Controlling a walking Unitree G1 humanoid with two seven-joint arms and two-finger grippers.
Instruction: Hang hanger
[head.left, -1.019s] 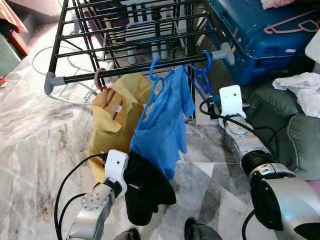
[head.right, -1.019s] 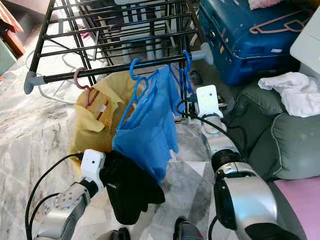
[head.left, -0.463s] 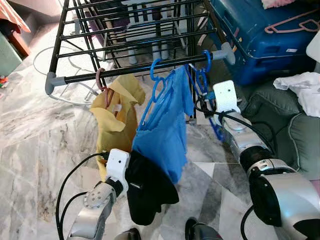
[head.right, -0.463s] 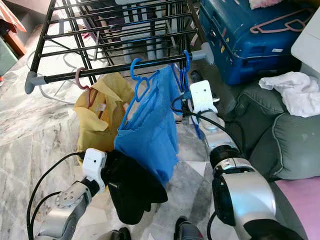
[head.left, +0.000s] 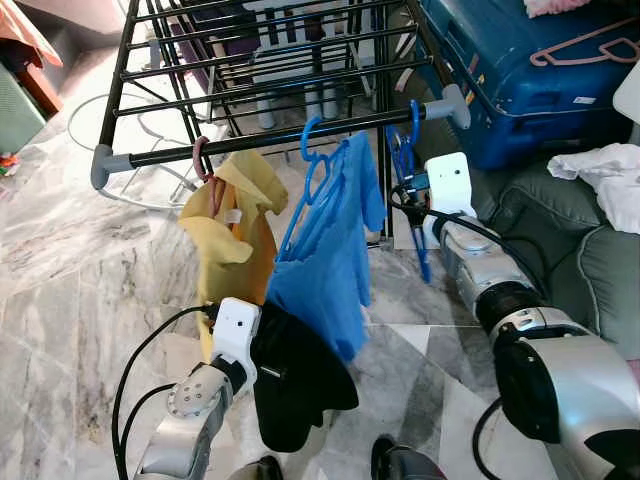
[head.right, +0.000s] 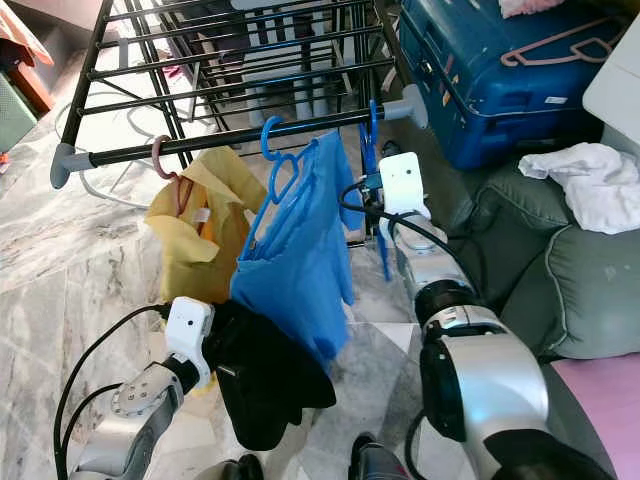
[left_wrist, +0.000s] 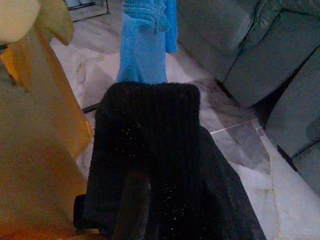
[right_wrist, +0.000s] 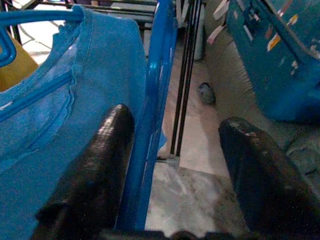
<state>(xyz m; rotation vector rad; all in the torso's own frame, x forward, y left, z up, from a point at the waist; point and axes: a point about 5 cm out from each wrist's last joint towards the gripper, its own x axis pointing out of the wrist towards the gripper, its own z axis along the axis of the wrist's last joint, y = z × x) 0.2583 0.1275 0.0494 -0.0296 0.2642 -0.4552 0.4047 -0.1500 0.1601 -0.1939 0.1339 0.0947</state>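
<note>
Down low on the left, the left gripper (head.left: 262, 372) is clamped on a black garment (head.left: 295, 385) that droops toward the marble floor (head.left: 60, 290); in its wrist view one dark finger (left_wrist: 131, 205) presses into the knit. Just above it, a yellow shirt (head.left: 228, 240) hangs from a pink hanger (head.left: 203, 160) on the drying rack's front bar (head.left: 260, 143). Next along the bar comes a blue shirt (head.left: 330, 250) on its own blue hanger (head.left: 312, 165). Further right, the empty blue hanger (head.left: 408, 165) has its hook over the bar near the grey end cap, its thin plastic frame dangling straight down. The right gripper (right_wrist: 172, 165) sits right beside it, jaws spread wide, one finger (right_wrist: 95, 160) against the hanger's arm and the other clear of it. I'd say the hanging itself looks done; what is left is for that arm to back away without snagging the frame. A blue suitcase (head.left: 520, 70) and a grey sofa (head.left: 580, 250) stand to the right.
</note>
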